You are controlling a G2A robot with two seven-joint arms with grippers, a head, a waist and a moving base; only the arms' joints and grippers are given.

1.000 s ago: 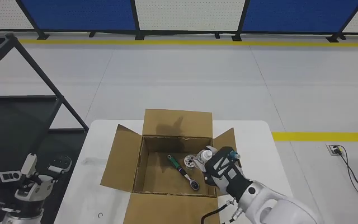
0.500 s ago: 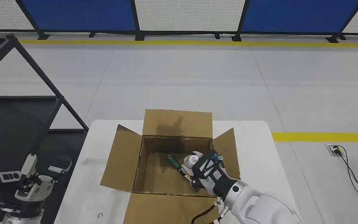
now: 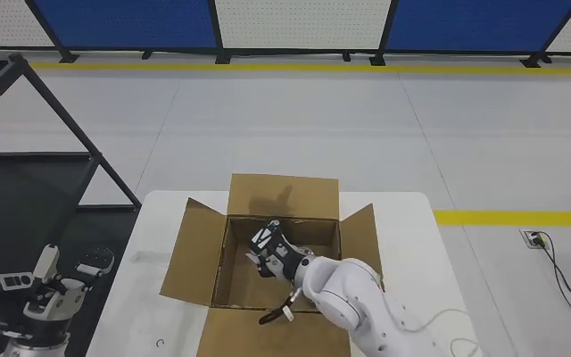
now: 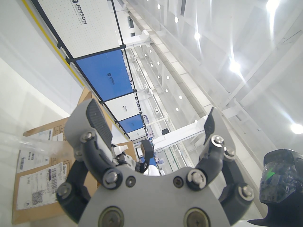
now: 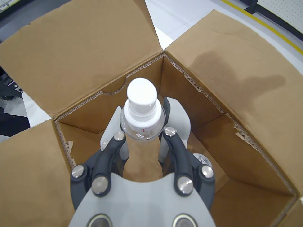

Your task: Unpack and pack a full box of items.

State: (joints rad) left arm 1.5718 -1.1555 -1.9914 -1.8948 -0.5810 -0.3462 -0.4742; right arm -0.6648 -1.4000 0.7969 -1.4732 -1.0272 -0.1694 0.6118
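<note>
While the right gripper (image 5: 143, 121) clamps a clear white-capped bottle (image 5: 141, 105) inside the open cardboard box (image 5: 236, 79), near one corner, silver round item (image 5: 201, 159) on box floor, left gripper (image 4: 151, 114) spread wide, empty.

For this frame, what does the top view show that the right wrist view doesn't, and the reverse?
The top view adds all four spread flaps of the box and the left gripper, beside the table's left edge. The right wrist view adds the white-capped bottle clamped in the right gripper, plus a silvery item low in the box. Both show that gripper inside the open box.
</note>
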